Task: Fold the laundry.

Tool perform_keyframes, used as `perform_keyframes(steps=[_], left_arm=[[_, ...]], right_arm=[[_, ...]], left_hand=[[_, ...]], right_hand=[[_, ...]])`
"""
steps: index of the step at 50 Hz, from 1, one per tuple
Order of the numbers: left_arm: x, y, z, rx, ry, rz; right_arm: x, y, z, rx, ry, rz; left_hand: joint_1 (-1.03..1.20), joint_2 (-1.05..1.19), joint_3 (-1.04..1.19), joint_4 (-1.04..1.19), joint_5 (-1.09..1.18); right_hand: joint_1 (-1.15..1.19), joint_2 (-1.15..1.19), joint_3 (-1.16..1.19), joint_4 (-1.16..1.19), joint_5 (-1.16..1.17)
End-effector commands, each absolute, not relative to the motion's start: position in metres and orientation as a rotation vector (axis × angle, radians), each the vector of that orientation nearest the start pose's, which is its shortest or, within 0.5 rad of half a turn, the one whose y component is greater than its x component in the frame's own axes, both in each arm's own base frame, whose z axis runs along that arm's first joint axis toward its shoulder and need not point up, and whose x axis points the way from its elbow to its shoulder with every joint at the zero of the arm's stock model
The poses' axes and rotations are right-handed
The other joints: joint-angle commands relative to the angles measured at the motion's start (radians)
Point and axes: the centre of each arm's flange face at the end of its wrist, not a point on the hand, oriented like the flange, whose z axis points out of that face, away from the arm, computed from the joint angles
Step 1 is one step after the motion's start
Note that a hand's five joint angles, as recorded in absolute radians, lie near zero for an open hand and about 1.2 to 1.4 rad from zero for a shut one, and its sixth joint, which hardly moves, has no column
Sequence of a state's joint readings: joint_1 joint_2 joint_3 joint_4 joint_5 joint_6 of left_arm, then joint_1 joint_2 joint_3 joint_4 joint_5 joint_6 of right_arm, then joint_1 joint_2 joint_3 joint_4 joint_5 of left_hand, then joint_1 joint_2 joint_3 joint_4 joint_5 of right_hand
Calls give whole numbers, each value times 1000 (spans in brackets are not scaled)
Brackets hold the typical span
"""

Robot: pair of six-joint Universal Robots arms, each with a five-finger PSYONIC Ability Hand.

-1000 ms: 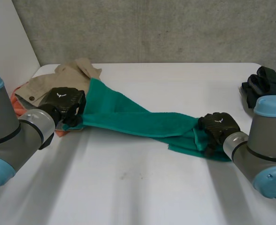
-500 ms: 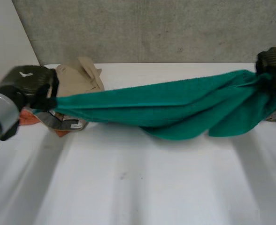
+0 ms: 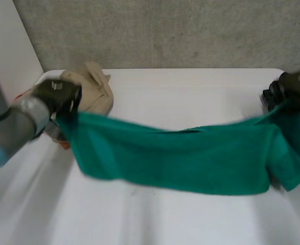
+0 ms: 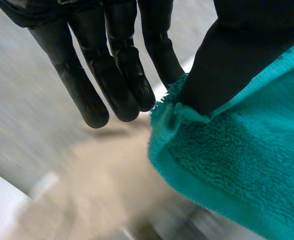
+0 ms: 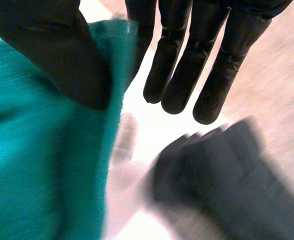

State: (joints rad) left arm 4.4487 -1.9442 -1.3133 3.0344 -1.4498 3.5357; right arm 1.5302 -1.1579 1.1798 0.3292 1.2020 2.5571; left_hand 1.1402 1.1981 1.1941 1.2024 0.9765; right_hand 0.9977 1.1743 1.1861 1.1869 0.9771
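Pinching the green towel with their fingers, left hand and right hand overhang a white table.

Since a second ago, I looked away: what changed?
The left hand and right hand rose and spread apart, lifting the green terry towel; it hangs stretched between their pinches. The beige garment pile and black clothing stayed put.

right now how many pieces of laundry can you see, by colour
teal towel: 1
beige garment: 1
orange cloth: 1
dark garment: 1
total: 4
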Motion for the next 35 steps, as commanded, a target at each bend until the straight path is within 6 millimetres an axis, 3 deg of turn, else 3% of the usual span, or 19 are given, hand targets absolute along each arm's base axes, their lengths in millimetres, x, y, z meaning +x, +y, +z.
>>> perform_keyframes(steps=[1, 2, 6, 10, 17, 24, 27, 32, 35], left_arm=[[-256, -380, 366, 555, 1645, -2535], [-257, -381, 377, 525, 1574, -2590], [-265, -377, 403, 444, 1347, -2774], [-266, -364, 390, 471, 1401, -2756], [-256, -348, 328, 548, 1657, -2594], [-242, -317, 273, 616, 1891, -2412], [-237, -299, 247, 663, 1990, -2318], [-232, -268, 201, 779, 2174, -2140], [-229, -252, 186, 852, 2277, -2030]], right_arm=[[164, -426, 332, -565, 1832, -2666], [162, -430, 348, -470, 1679, -2788], [165, -424, 373, -355, 1430, -2913], [166, -415, 370, -367, 1489, -2864], [168, -409, 326, -462, 1690, -2669], [174, -380, 274, -650, 1886, -2344], [155, -367, 250, -667, 2041, -2162], [142, -346, 227, -728, 2167, -1957], [132, -333, 215, -795, 2268, -1855]], left_hand=[[256, 198, 202, 194, 245], [256, 198, 202, 194, 245], [256, 198, 202, 194, 245], [256, 198, 202, 194, 245], [256, 198, 202, 194, 245], [256, 198, 202, 194, 245], [256, 198, 202, 194, 245], [256, 198, 202, 194, 245], [256, 198, 202, 194, 245]], right_hand=[[399, 222, 210, 209, 245], [399, 222, 210, 209, 245], [399, 222, 210, 209, 245], [399, 222, 210, 209, 245], [399, 222, 210, 209, 245], [399, 222, 210, 209, 245], [399, 222, 210, 209, 245], [399, 222, 210, 209, 245], [399, 222, 210, 209, 245]])
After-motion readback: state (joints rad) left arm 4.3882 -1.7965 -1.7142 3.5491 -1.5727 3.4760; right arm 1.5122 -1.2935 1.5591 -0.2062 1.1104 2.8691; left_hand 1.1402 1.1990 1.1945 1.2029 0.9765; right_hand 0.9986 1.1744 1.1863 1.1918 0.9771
